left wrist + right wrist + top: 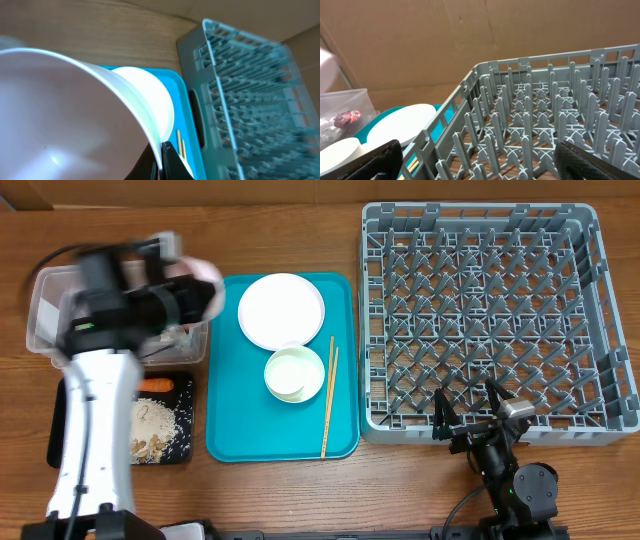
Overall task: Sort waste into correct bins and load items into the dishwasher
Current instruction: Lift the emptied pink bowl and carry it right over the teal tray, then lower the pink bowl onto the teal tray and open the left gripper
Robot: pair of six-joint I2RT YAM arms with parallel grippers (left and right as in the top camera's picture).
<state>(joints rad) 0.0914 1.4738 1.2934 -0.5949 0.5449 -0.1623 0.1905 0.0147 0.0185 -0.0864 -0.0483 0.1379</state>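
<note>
1. Right gripper (466,402): jaws wide apart, holding nothing, low at the near edge of the rack (490,320), right of the teal tray (230,420).
2. Black tray (58,430): near left, partly hidden under the left arm. Holds 1 carrot (155,385) at its far end and a heap of scraps and rice (155,428) nearer.
3. Teal tray: centre, between black tray and rack. It carries items 4 to 6.
4. Chopsticks (329,400): 1 pair, side by side along the teal tray's right side, tips near its near edge, just right of the bowl.
5. Bowl (295,372): white, upright, mid-tray. Whether it touches the plate cannot be told.
6. Plate (281,311): white, round, flat on the tray's far half.
7. Left gripper (161,150): fingers pinched tight on the rim of a pale-pink dish (65,115), raised and tilted. Overhead it is motion-blurred, over the tub's right end.
8. Tub (40,310): clear, far left, beyond the black tray. A red-and-silver wrapper (347,119) lies inside; other contents are too blurred to tell.
9. Rack: grey, lattice walls, rows of upright pegs, right half of the table. No dish sits among the pegs.
</note>
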